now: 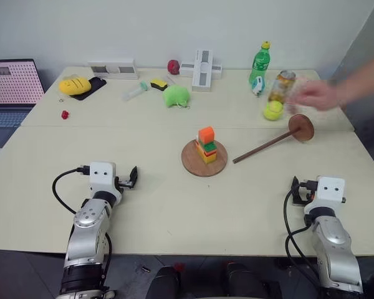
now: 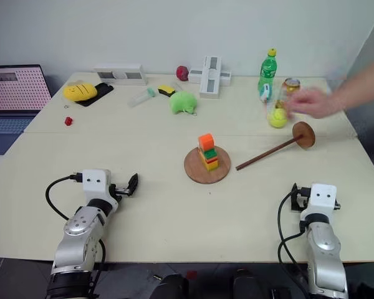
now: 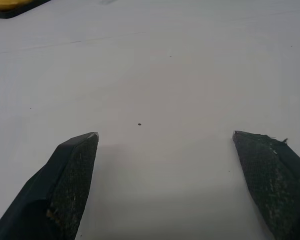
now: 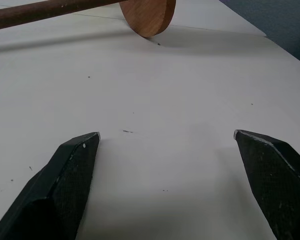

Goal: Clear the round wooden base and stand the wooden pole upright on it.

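- Standing on the round wooden base (image 1: 204, 163) mid-desk (image 1: 143, 218): stack of coloured blocks (image 1: 206, 144).
- Lying just right of it: wooden pole (image 1: 268, 143).
- Reaching near bottles: person's hand (image 1: 316, 94).
- Gaping apart, empty: left pincer (image 3: 165, 150), right pincer (image 4: 165, 150).

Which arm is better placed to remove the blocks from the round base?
Probably the left: its open claw sits nearer the colourful block stack on the round reddish-brown wooden base.
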